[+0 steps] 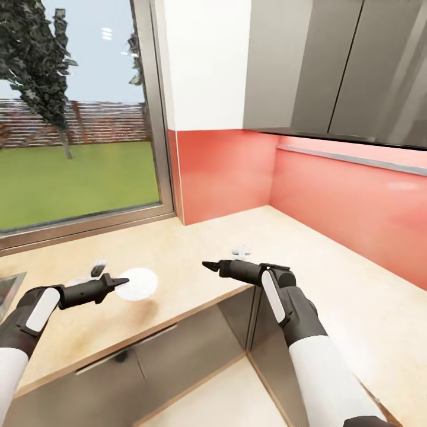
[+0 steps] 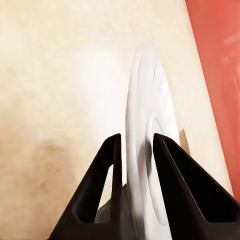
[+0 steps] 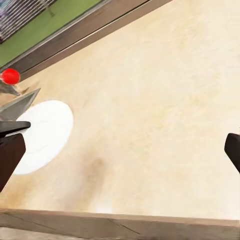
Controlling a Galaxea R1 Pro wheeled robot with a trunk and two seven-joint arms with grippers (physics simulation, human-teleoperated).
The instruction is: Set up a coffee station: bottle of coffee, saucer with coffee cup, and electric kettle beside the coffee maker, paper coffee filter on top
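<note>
My left gripper (image 1: 123, 283) is shut on the rim of the saucer (image 1: 138, 283), a small round white disc held over the kitchen countertop (image 1: 196, 237) near its front edge. In the left wrist view the saucer (image 2: 147, 100) stands edge-on between the two black fingers (image 2: 107, 165) of the left gripper (image 2: 137, 137). My right gripper (image 1: 207, 265) hovers to the saucer's right, pointing toward it. In its wrist view the right gripper (image 3: 122, 150) is open and empty, with the saucer (image 3: 45, 132) ahead. A tiny blurred white object (image 1: 242, 252) sits on the counter just behind the right gripper.
A glossy red backsplash (image 1: 225, 172) lines the corner of the L-shaped counter. A big window (image 1: 77, 118) is behind the left run, and a sink edge (image 1: 9, 284) shows at far left. Grey upper cabinets (image 1: 344, 65) hang at right. Grey cabinet fronts (image 1: 166, 356) face me.
</note>
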